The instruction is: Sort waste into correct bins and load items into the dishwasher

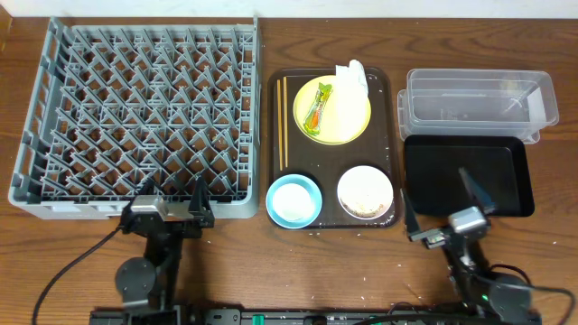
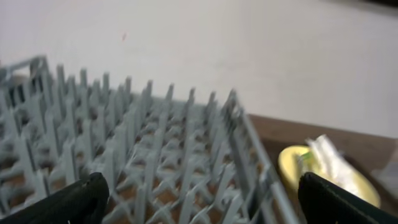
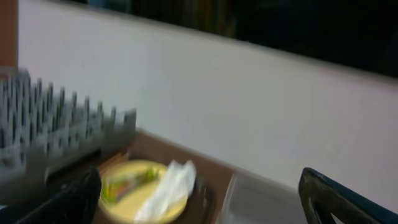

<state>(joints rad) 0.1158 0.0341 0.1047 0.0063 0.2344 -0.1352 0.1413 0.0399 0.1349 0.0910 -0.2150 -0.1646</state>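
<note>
The green-and-orange wrapper [image 1: 316,108] and the white tissue [image 1: 353,79] lie on the yellow plate [image 1: 346,122] on the brown tray [image 1: 388,99]. Chopsticks [image 1: 282,122] lie along the tray's left side. A light-blue bowl [image 1: 293,200] and a white bowl [image 1: 365,192] holding rice sit at the tray's front. The grey dish rack [image 1: 135,117] is at the left. The clear tub [image 1: 479,97] and black tray [image 1: 465,176] are at the right. My left gripper [image 1: 172,191] is open over the rack's front edge. My right gripper [image 1: 438,194] is open over the black tray's front left. The white cup is out of view.
The plate [image 2: 292,163] and tissue [image 2: 333,162] show blurred past the rack [image 2: 155,155] in the left wrist view. The right wrist view shows the plate [image 3: 134,190], tissue [image 3: 171,186] and clear tub [image 3: 261,199]. A pale wall runs behind the table.
</note>
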